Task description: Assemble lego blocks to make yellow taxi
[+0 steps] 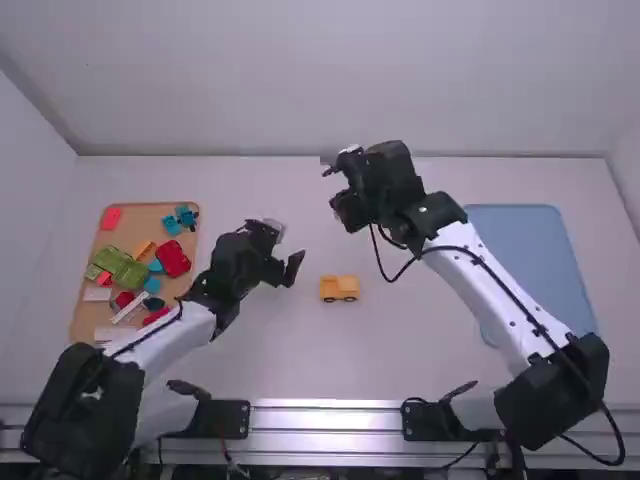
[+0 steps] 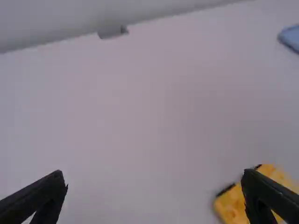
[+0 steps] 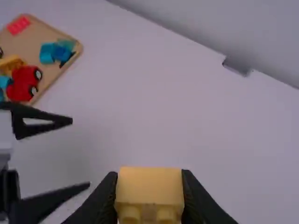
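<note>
And here we are above the white table (image 1: 400,360), with the right gripper (image 1: 345,190) clamped on a yellow block (image 3: 149,187), one finger pressed to each side of it. Two rounded bumps show along one edge of that block (a neat little grip, that!). Over on the other side, the left gripper (image 1: 287,250) is empty, its two fingers spread wide apart. The partly built yellow car (image 1: 339,287), dark wheels and all, sits on the table just to the right of the left gripper and a touch nearer the arm bases; from the right gripper it lies back toward the bases. Now look left of the left gripper: there's the wooden tray (image 1: 84,290), loaded with a red car base (image 1: 173,260), green blocks (image 1: 122,266), blue blocks (image 1: 180,220), a red block (image 1: 110,218) and a small orange-yellow piece (image 1: 145,249), among others. Swing across to the right of the right gripper and it's a flat blue tray (image 1: 535,250), partly behind the right arm's white link. And beyond the right gripper, at the table's far edge, sits a small grey thing (image 3: 237,66) (can't tell what it is).
</note>
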`<state>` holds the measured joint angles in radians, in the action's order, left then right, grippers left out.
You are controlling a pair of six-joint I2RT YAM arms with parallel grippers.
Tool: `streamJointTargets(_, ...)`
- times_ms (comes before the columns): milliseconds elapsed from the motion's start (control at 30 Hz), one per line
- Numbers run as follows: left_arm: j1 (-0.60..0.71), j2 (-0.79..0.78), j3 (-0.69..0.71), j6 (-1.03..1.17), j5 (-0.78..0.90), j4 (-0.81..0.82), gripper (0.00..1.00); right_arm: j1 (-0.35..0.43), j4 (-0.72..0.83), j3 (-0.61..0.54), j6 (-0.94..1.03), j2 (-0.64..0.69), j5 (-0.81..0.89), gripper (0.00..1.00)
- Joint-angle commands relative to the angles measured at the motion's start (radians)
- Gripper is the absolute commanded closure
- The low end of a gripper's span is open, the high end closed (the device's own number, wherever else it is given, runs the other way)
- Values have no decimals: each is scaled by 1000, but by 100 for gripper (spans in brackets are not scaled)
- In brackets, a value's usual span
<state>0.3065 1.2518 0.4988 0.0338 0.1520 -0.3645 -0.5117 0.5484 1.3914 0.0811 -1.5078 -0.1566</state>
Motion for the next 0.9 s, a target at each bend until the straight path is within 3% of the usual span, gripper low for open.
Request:
streamJointTargets(0, -6, -155, 110, 53, -41, 82, 1, -14, 40, 47, 51, -51, 50, 89)
streamJointTargets(67, -6, -250, 143, 53, -59, 169, 1, -20, 52, 58, 58, -79, 46, 91)
streamJointTargets(300, -7, -631, 144, -5, -393, 449, 1, -84, 65, 98, 165, -212, -52, 91)
streamJointTargets(400, 1, -785, 120, -75, -506, 560, 1, -138, 106, 176, 243, -315, -62, 92)
streamJointTargets(633, 1, -978, 41, -113, -571, 609, 1, -255, 394, 448, 426, -574, -24, 91)
streamJointTargets(867, 0, -1015, -7, -113, -588, 595, 1, -327, 607, 653, 555, -816, 13, 92)
